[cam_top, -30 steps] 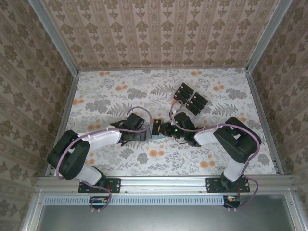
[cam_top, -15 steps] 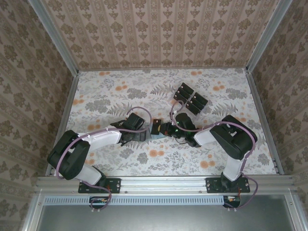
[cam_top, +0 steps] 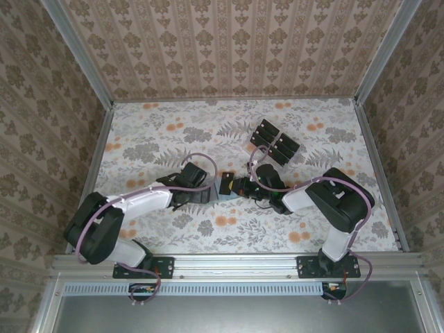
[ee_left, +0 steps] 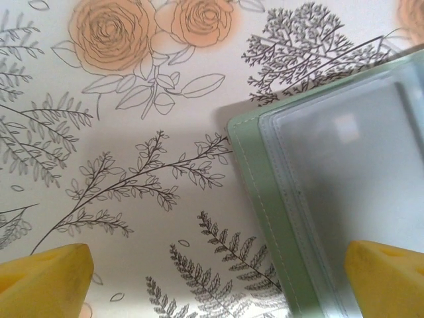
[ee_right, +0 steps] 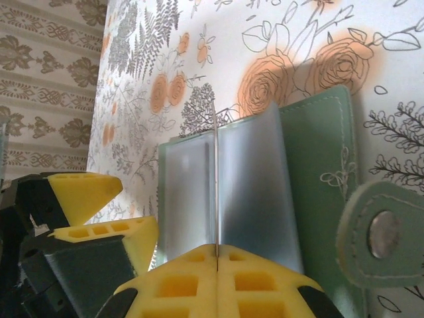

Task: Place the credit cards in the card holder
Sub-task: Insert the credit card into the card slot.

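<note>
One green card holder (ee_right: 318, 152) lies open & flat on the table (ee_left: 132, 218) betw. my grippers, long sides running away from my right gripper (ee_right: 217, 255), which pinches a credit card (ee_right: 216, 179) edge-on above it. Left gripper (ee_left: 215, 278) spread wide over holder's corner.

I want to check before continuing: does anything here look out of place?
Nothing looks damaged or spilled. The card holder lies open, its snap tab hanging aside, while the shut right gripper holds a black card close to it.
</note>
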Available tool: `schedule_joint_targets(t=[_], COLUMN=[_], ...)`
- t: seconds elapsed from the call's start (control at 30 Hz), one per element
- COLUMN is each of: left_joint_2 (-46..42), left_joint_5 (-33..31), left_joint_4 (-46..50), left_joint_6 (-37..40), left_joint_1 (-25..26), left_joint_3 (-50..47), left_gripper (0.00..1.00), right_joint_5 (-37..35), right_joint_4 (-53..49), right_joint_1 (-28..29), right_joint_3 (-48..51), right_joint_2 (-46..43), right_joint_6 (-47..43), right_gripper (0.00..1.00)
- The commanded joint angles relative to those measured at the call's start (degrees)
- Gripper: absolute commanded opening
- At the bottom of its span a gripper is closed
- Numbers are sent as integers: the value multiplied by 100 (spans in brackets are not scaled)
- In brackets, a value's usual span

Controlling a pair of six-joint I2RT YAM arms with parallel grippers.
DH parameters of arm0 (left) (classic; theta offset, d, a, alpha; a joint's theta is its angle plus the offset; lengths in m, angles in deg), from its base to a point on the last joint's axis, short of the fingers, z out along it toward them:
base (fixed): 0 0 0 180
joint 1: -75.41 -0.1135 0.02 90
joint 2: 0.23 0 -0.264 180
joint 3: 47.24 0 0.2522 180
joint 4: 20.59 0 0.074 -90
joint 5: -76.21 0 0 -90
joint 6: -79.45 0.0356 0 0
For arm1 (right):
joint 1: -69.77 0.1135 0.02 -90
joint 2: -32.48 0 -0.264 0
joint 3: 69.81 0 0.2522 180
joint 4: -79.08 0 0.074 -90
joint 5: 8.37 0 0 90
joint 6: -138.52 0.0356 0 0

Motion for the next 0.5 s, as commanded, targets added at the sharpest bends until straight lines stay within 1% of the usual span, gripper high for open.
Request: schedule_joint_targets(t=[0.0,0.17,0.47], left_joint_2=[-276,-298,-208], left_joint_5=[114,188,76], left_joint_4=[217,173,113], left_joint_6=[-61,-197,-379], left_joint_1=[48,140,281], left_joint_3=[-59,-167,-380], left_gripper=[100,100,100], right_joint_5=[121,182,254], right_joint_4=[-34,85,315], right_joint_1=[-36,-39,-39], right_joint_3=[-5,-60,-91], right_joint_2=[-116,71,266], right_joint_6=[-68,-47,41], right_gripper=[0,0,0])
